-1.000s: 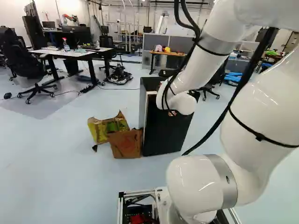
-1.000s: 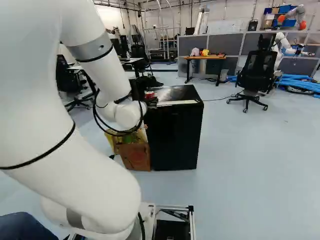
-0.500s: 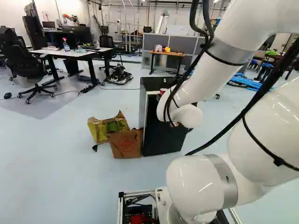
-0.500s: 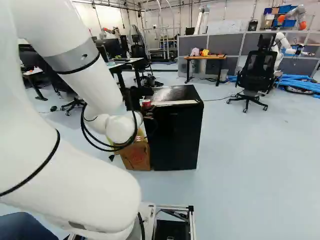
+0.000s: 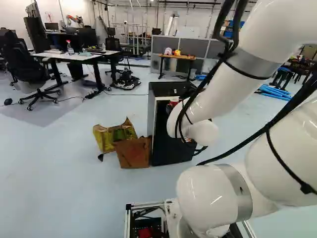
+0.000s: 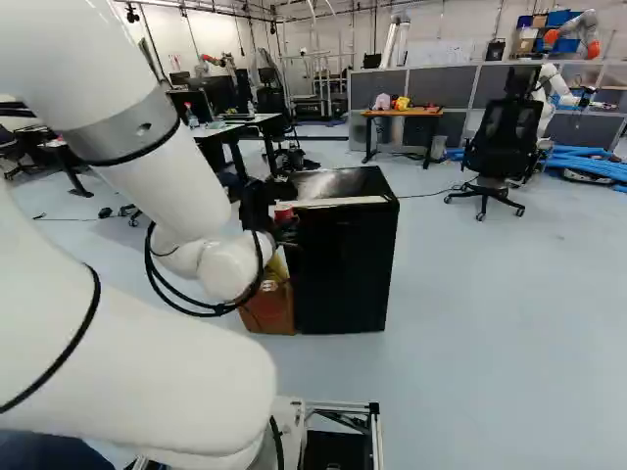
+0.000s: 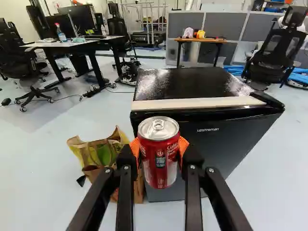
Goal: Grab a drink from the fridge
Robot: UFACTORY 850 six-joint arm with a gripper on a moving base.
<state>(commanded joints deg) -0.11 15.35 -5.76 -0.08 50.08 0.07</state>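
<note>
The gripper is closed around a red drink can, its orange pads pressing from two sides. The can stands upright between them, outside the black fridge and near its upper front edge. A pale strip runs along the front of the fridge's top. Beside the fridge, on the floor, sit a brown box and a yellow-green bag or carton. Well beyond stand a wood-topped table and grey partitions.
</note>
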